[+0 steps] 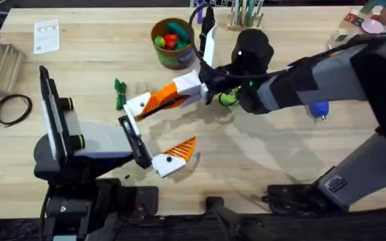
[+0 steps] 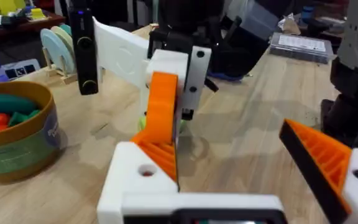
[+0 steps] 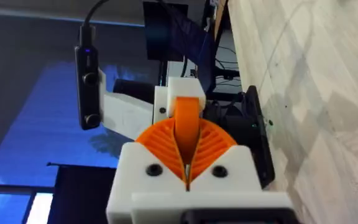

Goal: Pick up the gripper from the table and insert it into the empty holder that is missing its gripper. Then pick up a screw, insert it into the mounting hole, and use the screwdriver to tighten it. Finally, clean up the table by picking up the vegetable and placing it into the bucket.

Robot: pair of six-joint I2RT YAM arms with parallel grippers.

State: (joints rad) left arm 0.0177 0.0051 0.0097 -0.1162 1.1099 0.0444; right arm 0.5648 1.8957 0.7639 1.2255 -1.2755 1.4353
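Orange wedge-shaped plastic fingertip piece [image 1: 161, 102] is off the bench, clamped between the ribbed orange pads of the right tool [image 1: 179, 90], which reaches across from the right side. From the right wrist, the pads [image 3: 213, 146] are closed tight on either face of the wedge [image 3: 188, 118]. From the left wrist, the wedge [image 2: 161, 109] stands upright with its ribbed lower end touching the white blocky plastic holder [image 2: 135, 180]; a small dark hole shows in the holder's top face. How far it is seated cannot be told.

- Holder [image 1: 138, 106] is one finger of the left tool [image 1: 156, 130]. That tool is spread wide and grips nothing. Its other finger carries an orange ribbed tip [image 1: 183, 148].
- Round olive-green bucket with tan rim [image 1: 173, 59] sits at the far middle of the bench, holding red, green and yellow toy food. Its pale band [image 2: 17, 149] has print too blurred to read.
- Small dark green leafy toy vegetable [image 1: 119, 94] lies on the bench just left of the holder, near the bucket but apart from it.
- Chunky bright blue screwdriver [image 1: 319, 108] lies beside the right arm.
- White printed card [image 1: 47, 35] lies at the far left; text not legible.
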